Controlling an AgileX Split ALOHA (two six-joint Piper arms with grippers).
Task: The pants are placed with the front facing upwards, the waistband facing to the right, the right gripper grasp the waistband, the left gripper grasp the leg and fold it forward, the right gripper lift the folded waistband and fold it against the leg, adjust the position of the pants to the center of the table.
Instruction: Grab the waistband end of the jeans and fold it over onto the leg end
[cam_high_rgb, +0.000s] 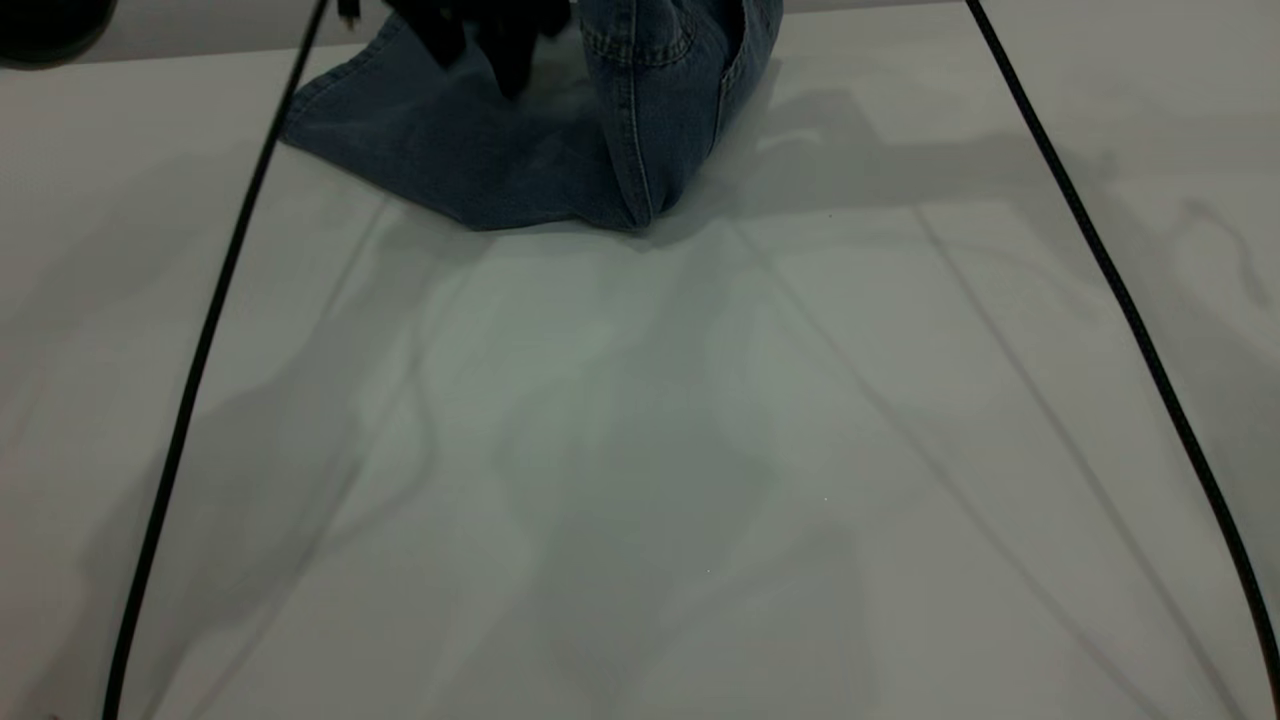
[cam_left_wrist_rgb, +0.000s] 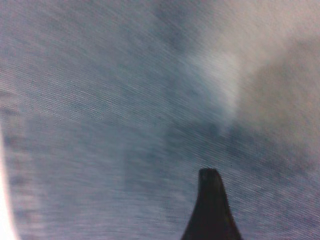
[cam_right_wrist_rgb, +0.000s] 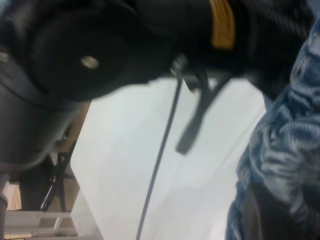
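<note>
one pants (cam_high_rgb: 520, 150) on the table (cam_high_rgb: 640, 450); both pincers' grips: cannot tell.

Pants (cam_high_rgb: 520, 150): blue denim, tan stitching, at the far edge of the table (cam_high_rgb: 640, 450), partly cut off by the exterior view's top border. Left portion lies flat on the table surface; right portion is raised upright in a fold, seam running down to a corner touching the table (top of it out of view). Waistband (cam_right_wrist_rgb: 280, 155): ruched denim, seen bunched close up in the right wrist view. Table: plain white, matte.
</note>
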